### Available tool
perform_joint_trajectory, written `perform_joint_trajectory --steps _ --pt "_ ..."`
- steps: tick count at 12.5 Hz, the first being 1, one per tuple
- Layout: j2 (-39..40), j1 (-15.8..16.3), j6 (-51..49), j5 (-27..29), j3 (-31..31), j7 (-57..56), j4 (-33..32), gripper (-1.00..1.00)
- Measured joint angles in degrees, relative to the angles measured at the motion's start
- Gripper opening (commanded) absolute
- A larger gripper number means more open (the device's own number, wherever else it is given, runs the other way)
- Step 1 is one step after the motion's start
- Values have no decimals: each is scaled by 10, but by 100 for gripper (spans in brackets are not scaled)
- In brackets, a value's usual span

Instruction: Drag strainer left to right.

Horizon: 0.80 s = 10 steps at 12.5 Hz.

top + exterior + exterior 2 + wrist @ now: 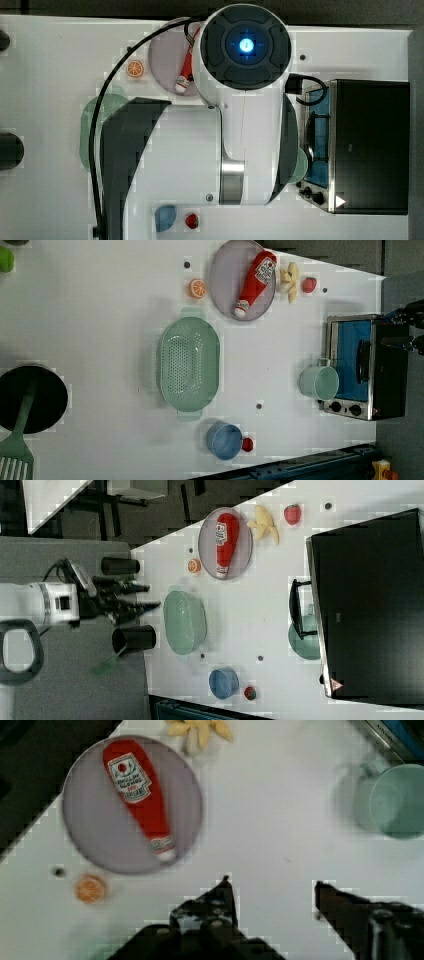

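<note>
The strainer (189, 364) lay near the table (100, 315) centre, w/ nothing touching it. The gripper (272, 892) was open & empty. Probably light, stiff, slippery plastic; hooking its rim seemed best.

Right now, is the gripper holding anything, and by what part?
Nothing. The gripper is open and empty above the table; the strainer sits untouched.

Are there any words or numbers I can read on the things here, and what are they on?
No text here can be read.
Ketchup bottle: white label with a red tomato picture; its words are too blurred to read.
Toy oven: small red-edged triangle sign at one corner, no readable text.
</note>
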Motion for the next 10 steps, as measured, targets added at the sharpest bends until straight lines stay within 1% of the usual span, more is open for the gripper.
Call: perform_joint_trajectory --steps 1,2,3,4,5,6,7,8,10 --pt "-56 0 -51 -12 -3 0 -62 60" --pt "-118 4 -94 -12 -14 0 -114 82" --pt "-174 10 -107 -9 -29 0 -147 99" --pt "-222 9 -112 -12 -41 0 -159 100" --pt "-257 4 -107 -16 -45 0 -153 100" --pt "-274 -1 -90 -3 -46 1 -141 100" --pt "-280 -1 -74 13 -42 1 -125 100" --pt "-276 0 -64 13 -28 2 -113 100" --pt "-244 3 -49 20 28 12 -110 100"
